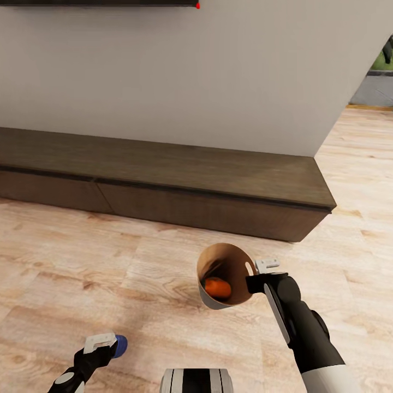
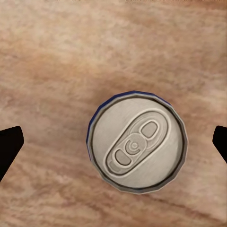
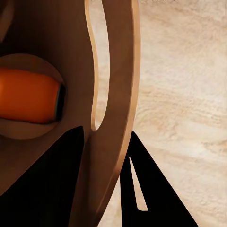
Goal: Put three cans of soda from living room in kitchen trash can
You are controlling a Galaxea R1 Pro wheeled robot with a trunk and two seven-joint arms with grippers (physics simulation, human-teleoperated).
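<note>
Pale grey tapered bin, rim pinched by right claw, holds one orange can; dark blue silver-topped can between left claw's wide fingers, awaiting binning; third unseen.

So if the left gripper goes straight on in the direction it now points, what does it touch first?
Most likely the silver top of the dark blue soda can, which stands upright on the wood plank floor, centred between the open fingertips of the left gripper. How far away the top is, I cannot judge.
</note>
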